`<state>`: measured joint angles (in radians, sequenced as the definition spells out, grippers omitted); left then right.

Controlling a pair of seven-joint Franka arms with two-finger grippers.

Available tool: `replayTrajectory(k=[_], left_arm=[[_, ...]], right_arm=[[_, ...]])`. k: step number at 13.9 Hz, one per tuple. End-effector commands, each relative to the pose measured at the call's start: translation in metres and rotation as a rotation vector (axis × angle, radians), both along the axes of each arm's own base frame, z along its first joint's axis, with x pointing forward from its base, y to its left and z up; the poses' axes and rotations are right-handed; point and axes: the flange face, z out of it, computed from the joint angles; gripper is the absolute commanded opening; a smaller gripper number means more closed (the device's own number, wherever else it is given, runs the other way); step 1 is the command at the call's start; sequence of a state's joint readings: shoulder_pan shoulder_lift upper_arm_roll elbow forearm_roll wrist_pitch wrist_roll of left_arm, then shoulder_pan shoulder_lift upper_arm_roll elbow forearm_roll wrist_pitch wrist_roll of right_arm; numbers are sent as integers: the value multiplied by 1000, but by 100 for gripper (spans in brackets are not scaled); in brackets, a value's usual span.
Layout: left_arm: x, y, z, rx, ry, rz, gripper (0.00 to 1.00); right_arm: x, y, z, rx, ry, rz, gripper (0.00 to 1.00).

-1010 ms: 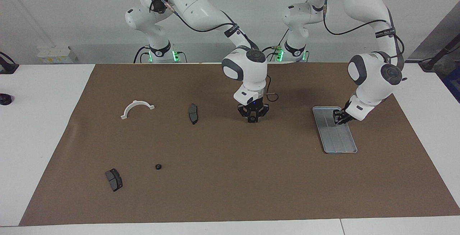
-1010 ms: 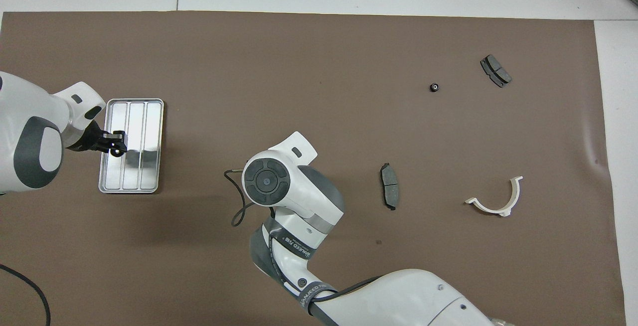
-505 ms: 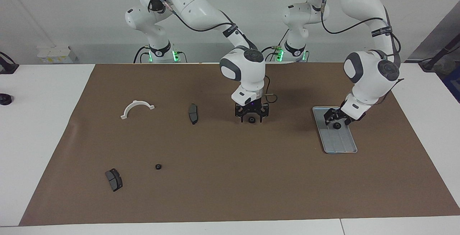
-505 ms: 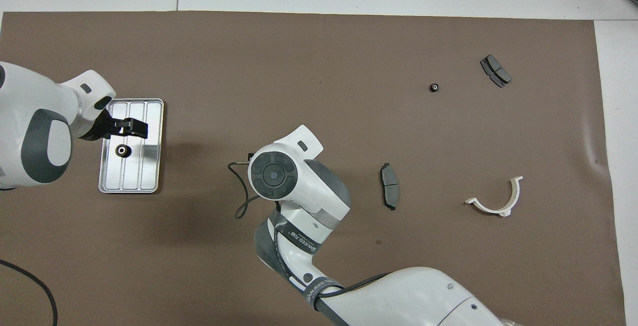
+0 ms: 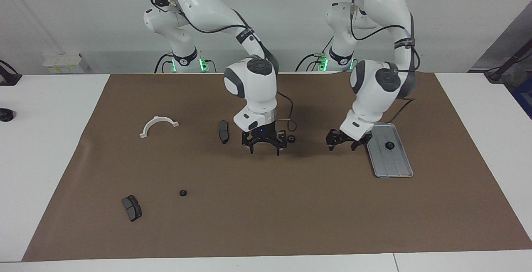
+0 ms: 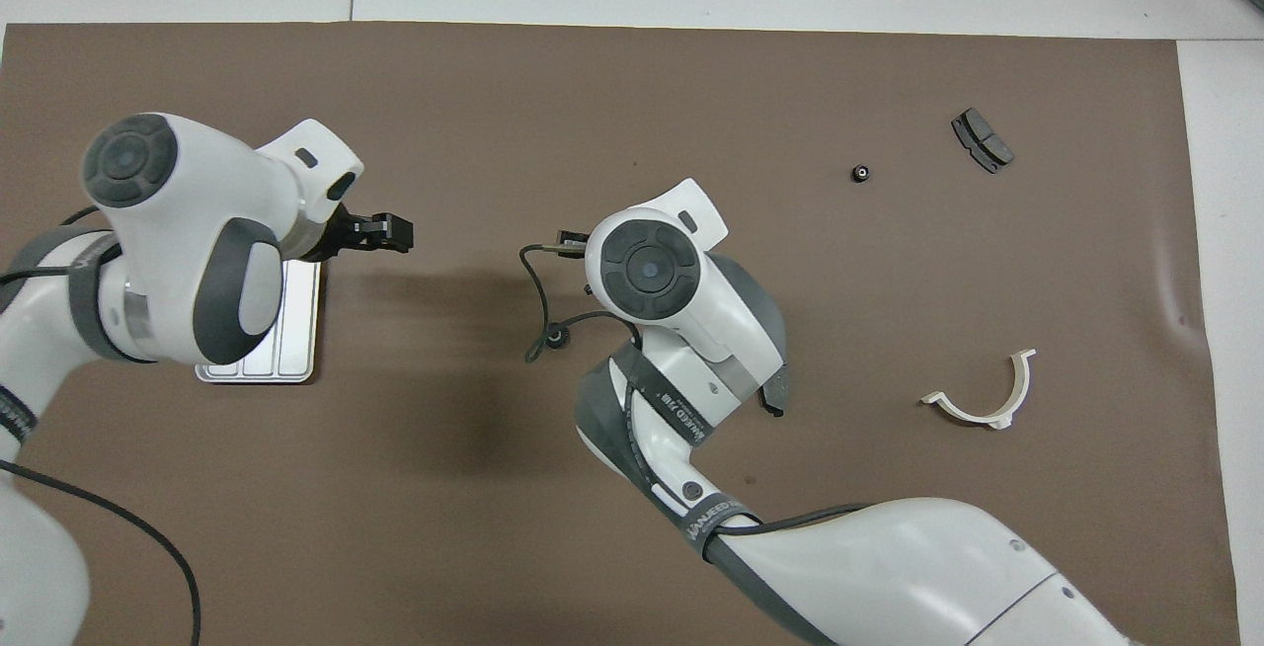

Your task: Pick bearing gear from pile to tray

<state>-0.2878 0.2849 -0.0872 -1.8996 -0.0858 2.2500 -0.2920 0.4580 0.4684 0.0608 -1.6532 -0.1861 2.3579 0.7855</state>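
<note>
Brown mat point(image 5: 266, 222): covers most of the frame in both views; everything lies on it.
Right gripper point(image 5: 265, 150): centre of the facing view, raised a little over the mat, fingers spread apart and holding nothing.
Left gripper point(image 5: 342, 147): just off the tray's edge on the centre side, low over the mat, fingers apart and holding nothing.
Tray point(image 5: 395, 168): middle height of the facing view, at the left arm's end; the overhead view shows only a corner of it under the left arm.
Tray gear point(image 5: 389, 145): lies flat in the upper half of the tray.
Centre gear point(image 5: 292, 139): on the mat just beside the right gripper, between the two grippers.
Third gear point(image 5: 182, 193): lower part of the facing view, toward the right arm's end, near a brake pad point(image 5: 131, 208).
Handling: probably light, hard and stiff; round, so it may roll or skid if nudged. Best pinched from above across its outer rim, fingers either side.
Changed: a second ago each gripper was clamped on a gear. Both have since let go, one gear into the tray and one at centre mat. The left gripper has left the tray and moved toward the centre gear; the right has shifted toward the nearby pad point(image 5: 223, 131).
</note>
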Motion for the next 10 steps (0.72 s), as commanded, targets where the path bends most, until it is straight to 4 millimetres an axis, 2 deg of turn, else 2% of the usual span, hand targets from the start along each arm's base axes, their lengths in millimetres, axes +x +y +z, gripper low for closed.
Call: replayTrajectory(k=[1,5,7,10], left_arm=[[-13,-50,-8,50,-21,3,89],[-40,-96,-29,51,-30,-60,87],[-52,-101,-43,57,-18,-78,82],[-62,-107,-52,53,-29,-95,81]], right_arm=[[11,-44,-2,-31,9,34,100],[45,-129,-11,-24,38,94,100],[56,-167,-17,-26,49,113,100],[68,-209,-35,-43,54,146,100]])
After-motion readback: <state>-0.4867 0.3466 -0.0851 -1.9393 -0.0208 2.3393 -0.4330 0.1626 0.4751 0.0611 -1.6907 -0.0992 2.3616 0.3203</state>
